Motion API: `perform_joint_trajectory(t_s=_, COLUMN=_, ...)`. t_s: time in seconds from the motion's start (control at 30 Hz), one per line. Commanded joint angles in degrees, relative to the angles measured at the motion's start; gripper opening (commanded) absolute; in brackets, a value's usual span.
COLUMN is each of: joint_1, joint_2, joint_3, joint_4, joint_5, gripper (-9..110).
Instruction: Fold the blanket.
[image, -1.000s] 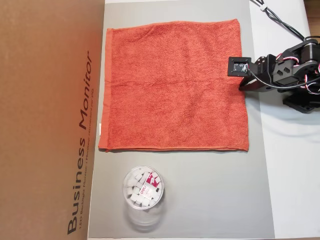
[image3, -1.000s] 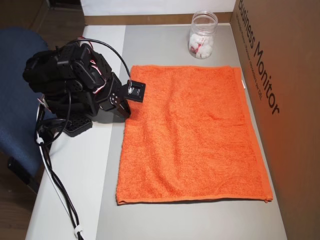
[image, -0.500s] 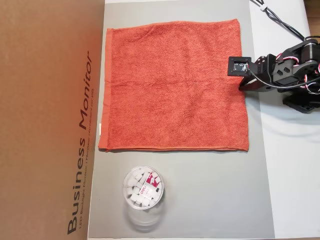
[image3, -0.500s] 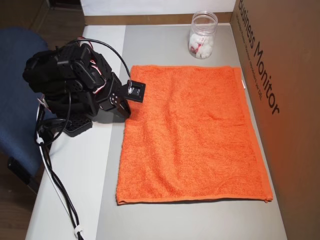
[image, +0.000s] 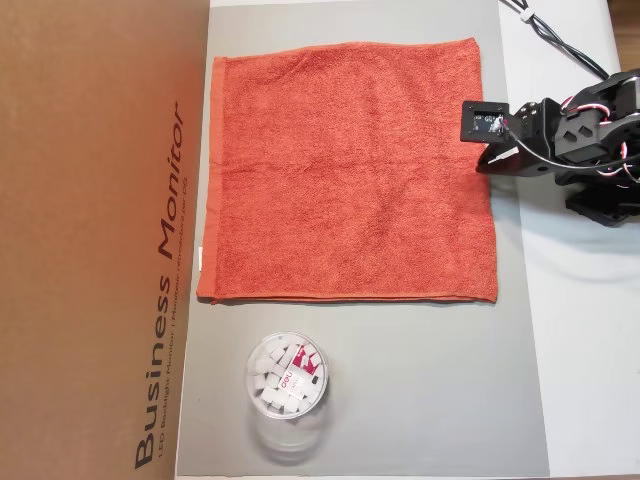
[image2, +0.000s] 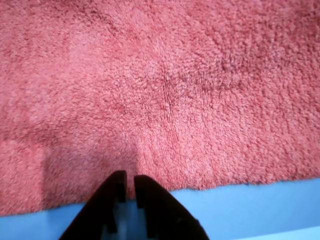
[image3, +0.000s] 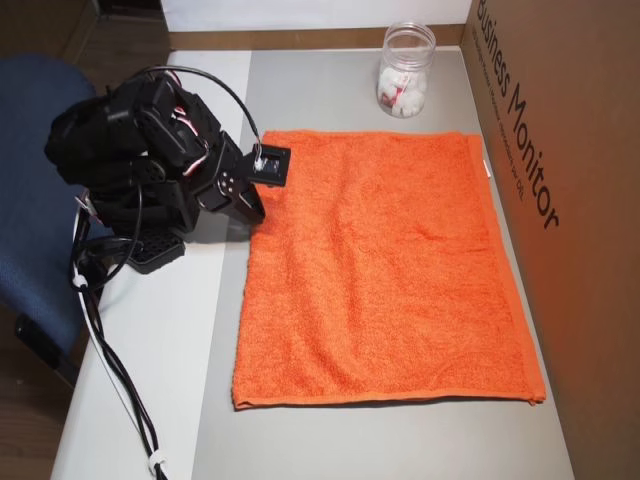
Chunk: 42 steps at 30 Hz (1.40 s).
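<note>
The orange-red terry blanket (image: 350, 170) lies flat and spread out on the grey mat (image: 400, 380), and it is also seen in the other overhead view (image3: 385, 270). My gripper (image: 482, 160) is at the middle of the blanket's arm-side edge (image3: 255, 210). In the wrist view the two black fingers (image2: 126, 176) stand almost together right on the hem. The blanket (image2: 160, 90) lies flat by the tips, and it is not pinched there. The tips show beside the wrist camera from above.
A clear jar (image: 287, 378) of white and red pieces stands on the mat near one blanket corner (image3: 405, 70). A tall cardboard box (image: 100, 240) borders the blanket's far side. The arm's base (image3: 150, 245), cables (image3: 110, 370) and a blue chair (image3: 25, 250) are beside the mat.
The wrist has shifted a little along the blanket's edge and tilted up. The blanket's outline is almost unchanged.
</note>
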<state>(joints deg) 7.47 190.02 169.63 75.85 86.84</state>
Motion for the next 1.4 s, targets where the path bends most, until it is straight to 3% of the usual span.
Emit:
perform_joint_trajectory(t_s=0.0, joint_1=-0.3, joint_2=-4.9, joint_3=-6.9, joint_4=0.1, joint_5=-0.4, gripper=0)
perform_joint_trajectory(t_s=0.57, joint_1=-0.6, joint_2=-27.2, joint_3=-34.3, joint_4=-0.4, joint_5=-0.4, gripper=0)
perform_joint_trajectory(t_s=0.73, joint_1=-6.8, joint_2=-30.8, joint_3=-38.2, joint_4=-0.7, joint_5=-1.0, gripper=0)
perform_joint_trajectory(t_s=0.97, joint_1=-15.6, joint_2=-34.3, joint_3=-41.2, joint_4=-0.7, joint_5=-13.2, gripper=1)
perform_joint_trajectory(t_s=1.37, joint_1=-27.2, joint_2=-34.8, joint_3=-41.5, joint_4=0.2, joint_5=-25.1, gripper=2)
